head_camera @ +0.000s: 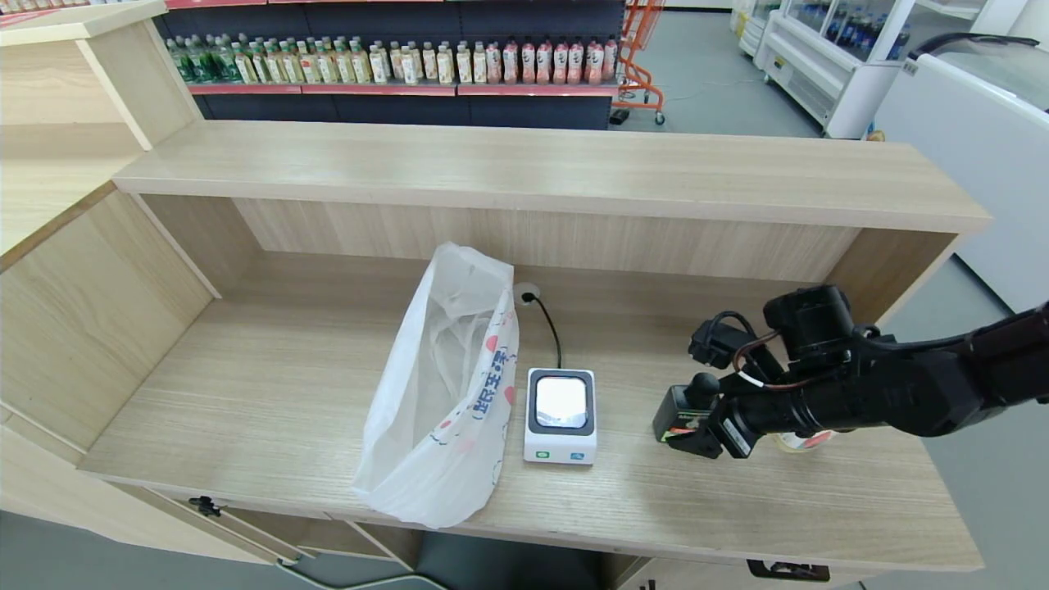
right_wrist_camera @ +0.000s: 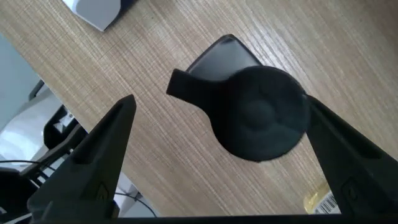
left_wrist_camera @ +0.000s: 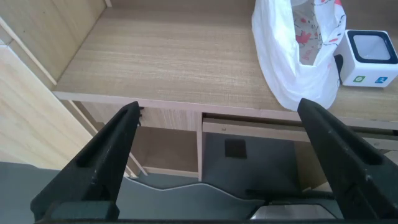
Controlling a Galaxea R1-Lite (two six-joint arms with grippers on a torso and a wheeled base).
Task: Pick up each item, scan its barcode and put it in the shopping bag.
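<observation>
Standing upright to the right of the scanner (head_camera: 560,414), a black bottle (right_wrist_camera: 258,112) with a round cap is between the fingers (right_wrist_camera: 99,155) of the right claw (head_camera: 687,433). That claw is wide and does not squeeze it. The white shopping bag (head_camera: 442,393) stands on the counter (head_camera: 246,393), just left of the scanner. The left claw (left_wrist_camera: 219,109) is wide too, holding nothing, raised in front of the counter, well apart from the scanner.

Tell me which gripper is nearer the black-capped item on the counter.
Right. The right gripper hangs open directly over the black-capped item; the left gripper sits off the front edge of the counter, past the shopping bag.
</observation>
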